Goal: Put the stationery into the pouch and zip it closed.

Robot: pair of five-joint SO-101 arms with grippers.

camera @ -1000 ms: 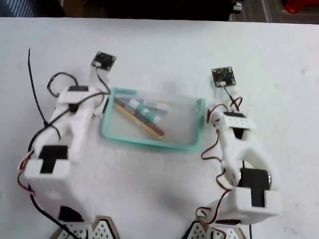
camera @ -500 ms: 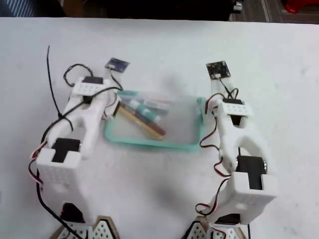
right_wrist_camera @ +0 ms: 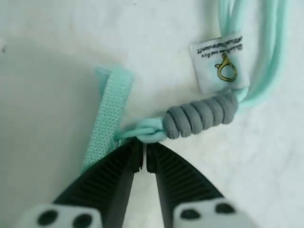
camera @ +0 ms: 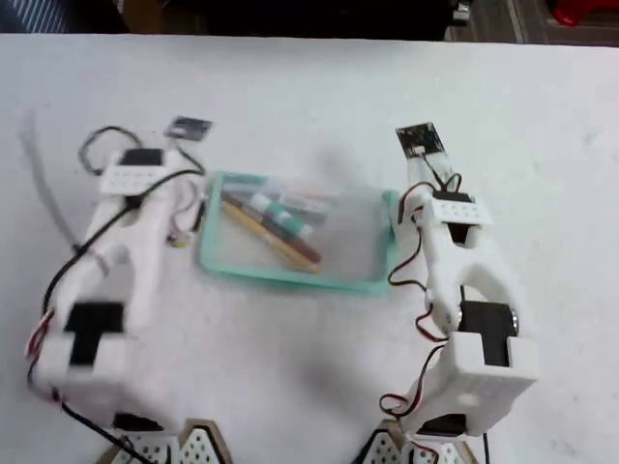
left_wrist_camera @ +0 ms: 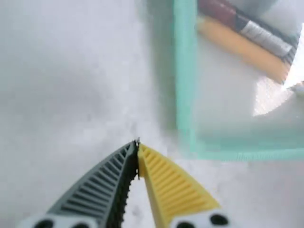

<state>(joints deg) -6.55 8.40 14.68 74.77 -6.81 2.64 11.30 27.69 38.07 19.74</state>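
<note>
**Clear pouch lies flat between two arms**

The clear plastic pouch, edged in mint fabric, lies on the white table with pens inside. The left gripper, ribbed jaws clenched on nothing, sits just beside its corner. The right gripper pinches the thin mint cord loop beside a grey coiled wrap.

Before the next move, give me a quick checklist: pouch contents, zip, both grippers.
1. Stationery inside the pouch: ok.
2. Left gripper shut, off the pouch, beside its corner: ok.
3. Right gripper tips at the pull cord: ok.
4. Right gripper actually pinching the cord: cannot tell.
5. Pouch fully closed: cannot tell.
</note>
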